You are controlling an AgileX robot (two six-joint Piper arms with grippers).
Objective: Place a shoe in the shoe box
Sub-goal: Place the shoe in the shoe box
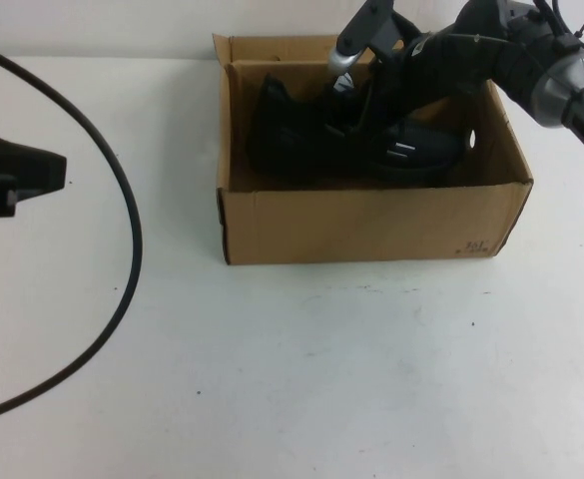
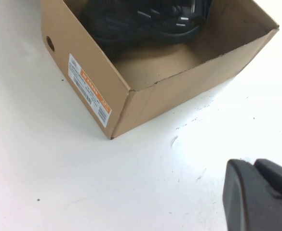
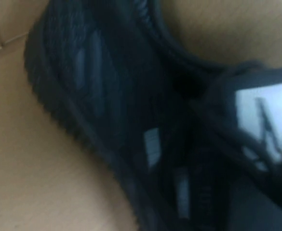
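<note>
The shoe is down inside the box now, lying along the box's length, heel end toward the robot's left, tongue tag toward its right, and it looks a bit tilted rather than flat on the floor. The right gripper reaches in from the far right corner and sits right on top of the shoe's middle; whether its fingers are clamped or apart, I cannot tell, they're lost in all that black. From the right wrist, the shoe fills much of the view, white tag close by. The left gripper hangs well off to the left over bare table, its fingers closed together on nothing. I'd say the right arm only needs to let go and lift straight up.
</note>
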